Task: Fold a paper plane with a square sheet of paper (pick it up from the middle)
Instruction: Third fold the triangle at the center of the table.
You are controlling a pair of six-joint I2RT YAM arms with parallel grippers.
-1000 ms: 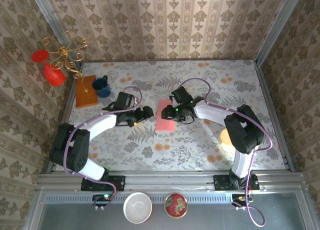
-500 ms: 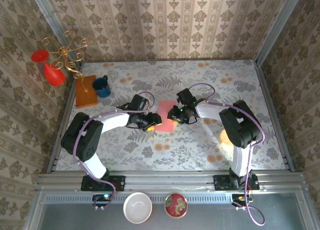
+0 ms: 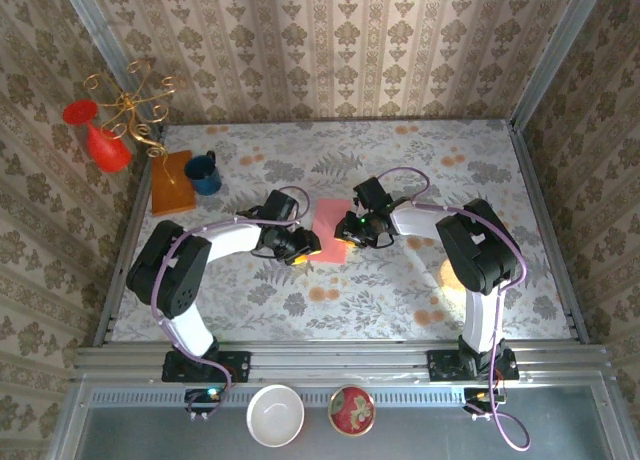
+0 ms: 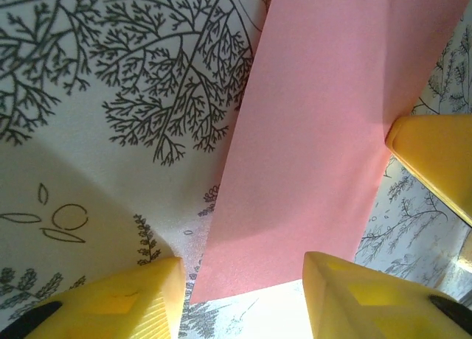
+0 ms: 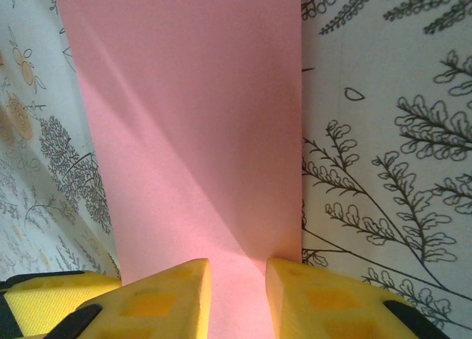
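Note:
The square sheet of paper (image 3: 328, 230) lies on the flowered tablecloth as a narrow salmon-pink strip. My left gripper (image 3: 304, 246) is low at its near left corner. In the left wrist view the paper (image 4: 317, 133) runs to a near edge lying between my two yellow fingers, and the left gripper (image 4: 243, 302) stands open around that end. My right gripper (image 3: 350, 232) is down on the strip's right side. In the right wrist view the right gripper (image 5: 237, 295) has its tips on the paper (image 5: 184, 133), a narrow gap between them. A crease runs out from the right fingertip (image 5: 310, 287).
A blue mug (image 3: 205, 173) and an orange-brown board (image 3: 172, 182) sit at the table's back left, with a red vase (image 3: 105, 145) and a gold wire stand (image 3: 130, 105) beyond. A white bowl (image 3: 275, 415) and a patterned bowl (image 3: 352, 410) rest below the front rail.
The left arm has swung right to the paper's near left corner and its jaws have narrowed. The right gripper's jaws have also narrowed over the paper.

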